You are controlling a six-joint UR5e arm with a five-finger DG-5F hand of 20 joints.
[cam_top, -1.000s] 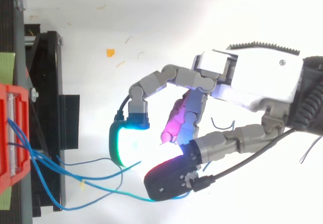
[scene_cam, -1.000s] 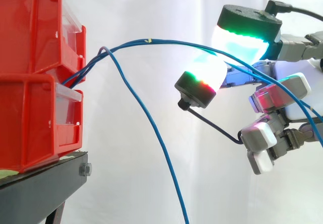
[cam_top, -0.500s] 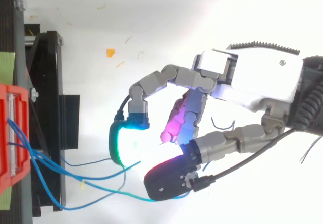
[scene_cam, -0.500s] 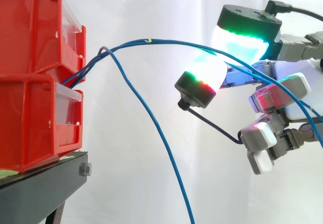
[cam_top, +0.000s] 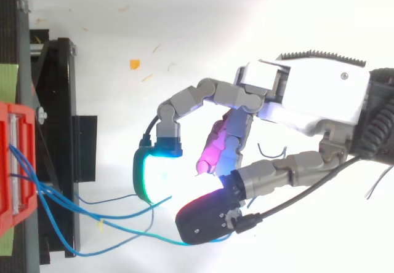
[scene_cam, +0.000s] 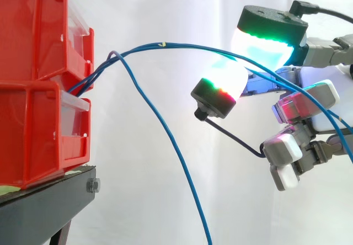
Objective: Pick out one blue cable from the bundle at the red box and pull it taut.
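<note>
Red bins (scene_cam: 38, 85) are stacked on the left. Blue cables (scene_cam: 176, 46) arch out of them to the right, one strand drooping low. The hand (cam_top: 308, 101) is curled, its glowing pads (scene_cam: 262, 49) pinching one upper cable between them.

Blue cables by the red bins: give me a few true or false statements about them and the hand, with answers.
1. The red bins are stacked one on the other on a black stand. True.
2. Every one of the blue cables is stretched straight. False: a slack cable drops to the side view's lower edge.
3. In the side view the hand is to the right of the bins. True.
4. The cables come out over the top of the upper bin. False: they come out where the two bins meet.
</note>
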